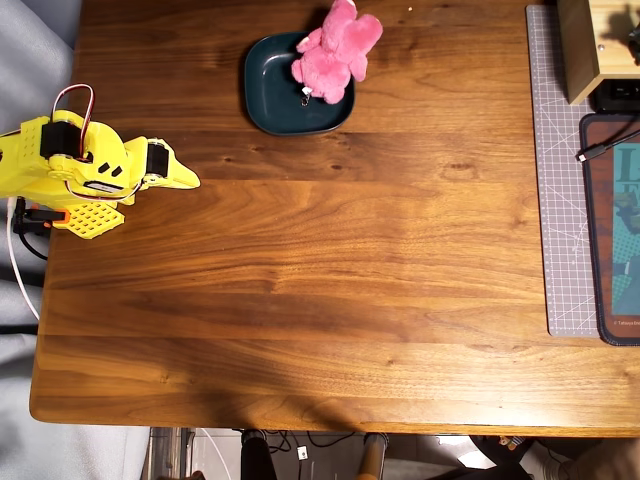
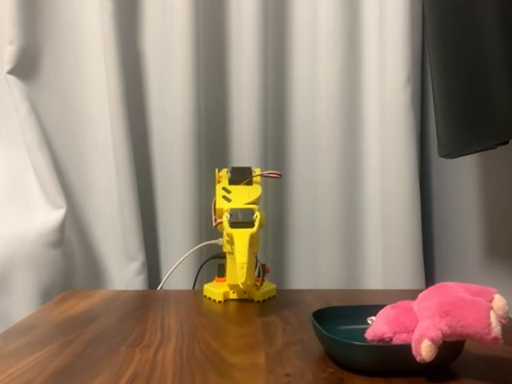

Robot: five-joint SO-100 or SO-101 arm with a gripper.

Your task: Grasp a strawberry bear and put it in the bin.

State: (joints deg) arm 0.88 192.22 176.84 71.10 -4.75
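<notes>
a wide brown wooden surface (image 1: pixel 330 290) fills the overhead view, mostly bare. taking the bin as the landmark: the yellow arm (image 1: pixel 85 170) sits folded well away from the bin, toward the left edge of the overhead view, at its own base. in the fixed view the same arm (image 2: pixel 240 240) stands tucked upright in front of a pale curtain (image 2: pixel 120 136), well behind the bin. its claw (image 1: pixel 188 180) points along the surface, empty and well apart from the bin; it looks closed to a point, holding nothing.

the bin (image 1: pixel 268 95), a shallow dark teal dish, lies near the top edge of the overhead view. the strawberry bear (image 1: pixel 335 50), a fluffy hot-pink plush, rests across the bin's upper right corner, part of its body inside and part hanging out over the rim. the fixed view shows the same: the bear (image 2: pixel 440 316) draped on the bin's right rim (image 2: pixel 336 328), limbs overhanging.

judging by this, the task looks essentially done: the bear is in the bin, released, though not fully inside. nothing obvious is left.
</notes>
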